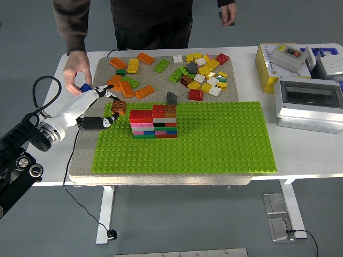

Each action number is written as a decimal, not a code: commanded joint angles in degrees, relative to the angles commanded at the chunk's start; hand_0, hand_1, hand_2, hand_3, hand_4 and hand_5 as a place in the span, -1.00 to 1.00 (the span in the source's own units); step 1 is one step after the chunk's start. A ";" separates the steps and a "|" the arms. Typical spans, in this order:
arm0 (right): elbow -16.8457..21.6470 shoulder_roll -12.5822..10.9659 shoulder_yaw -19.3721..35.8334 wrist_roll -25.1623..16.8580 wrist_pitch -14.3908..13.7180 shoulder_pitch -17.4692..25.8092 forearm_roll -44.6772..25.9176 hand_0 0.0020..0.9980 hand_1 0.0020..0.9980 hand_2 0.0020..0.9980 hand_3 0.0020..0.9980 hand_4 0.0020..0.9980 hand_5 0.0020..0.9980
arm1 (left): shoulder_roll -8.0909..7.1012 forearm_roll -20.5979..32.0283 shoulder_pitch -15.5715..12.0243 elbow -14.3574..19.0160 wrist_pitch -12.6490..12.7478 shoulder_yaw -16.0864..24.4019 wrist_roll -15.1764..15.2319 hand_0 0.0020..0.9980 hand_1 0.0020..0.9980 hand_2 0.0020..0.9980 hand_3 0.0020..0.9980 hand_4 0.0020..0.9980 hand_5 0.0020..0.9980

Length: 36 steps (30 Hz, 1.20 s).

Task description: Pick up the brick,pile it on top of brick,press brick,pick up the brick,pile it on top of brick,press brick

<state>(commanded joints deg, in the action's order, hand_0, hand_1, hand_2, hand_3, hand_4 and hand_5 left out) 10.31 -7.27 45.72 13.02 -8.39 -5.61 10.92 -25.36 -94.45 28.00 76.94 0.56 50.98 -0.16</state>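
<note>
Brown and studded, a small square plastic brick (119,107) sits pinched in the fingertips of the robot's white left hand (105,106), studs facing up and tilted slightly; it looks roughly square, so no long axis can be told. Thumb and fingers are curled closed on it. Just beyond the fingertips, to the right of the hand, stands the multicoloured stacked brick wall (154,122) on the bright green studded baseplate (214,139); the held brick hovers beside the wall's red top-left corner, whether touching it cannot be told. The wall runs left to right across the plate. Beyond the hand, toward the far side, loose orange, yellow, green and white bricks (201,72) lie scattered on a grey-beige felt mat (84,155) that covers the white bench (53,107). Just past the robot's wrist, a person's hand (75,79) holds a small blue brick (86,87); the person stands at the far edge. Far off to the right of the hand rest a yellow box (263,67) and a grey electrical enclosure (308,104). Grey floor surrounds the bench.
</note>
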 joint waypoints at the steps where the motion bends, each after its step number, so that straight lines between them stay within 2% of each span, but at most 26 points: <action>1: 0.00 -0.01 -0.03 -0.03 0.00 -0.02 -0.04 0.53 0.59 0.71 0.75 0.13 1.00 | 0.40 0.00 0.39 -0.34 -0.06 -0.31 -0.08 1.00 0.99 1.00 0.14 0.13 -0.63; 11: 0.00 -0.11 -0.11 -0.30 0.03 -0.14 -0.07 0.54 0.59 0.71 0.74 0.13 1.00 | 4.29 -1.16 3.98 -4.58 -1.64 -2.05 -2.21 1.00 1.00 1.00 0.16 0.15 -0.62; 24: 0.00 -0.29 -0.29 -0.71 -0.03 -0.25 0.37 0.53 0.59 0.71 0.74 0.14 1.00 | 7.13 -1.82 6.13 -8.07 -3.90 -3.44 -5.59 1.00 1.00 1.00 0.17 0.18 -0.60; 36: 0.00 -0.35 -0.74 -1.14 -0.15 -0.43 0.59 0.53 0.58 0.71 0.74 0.14 1.00 | 8.54 -1.91 6.86 -8.49 -3.40 -3.47 -5.52 1.00 1.00 1.00 0.17 0.19 -0.58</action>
<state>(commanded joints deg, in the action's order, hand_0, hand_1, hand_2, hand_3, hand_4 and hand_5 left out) 10.31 -7.62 44.99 11.88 -8.54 -6.04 11.51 -16.82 -96.35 34.86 68.45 -2.84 47.51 -5.69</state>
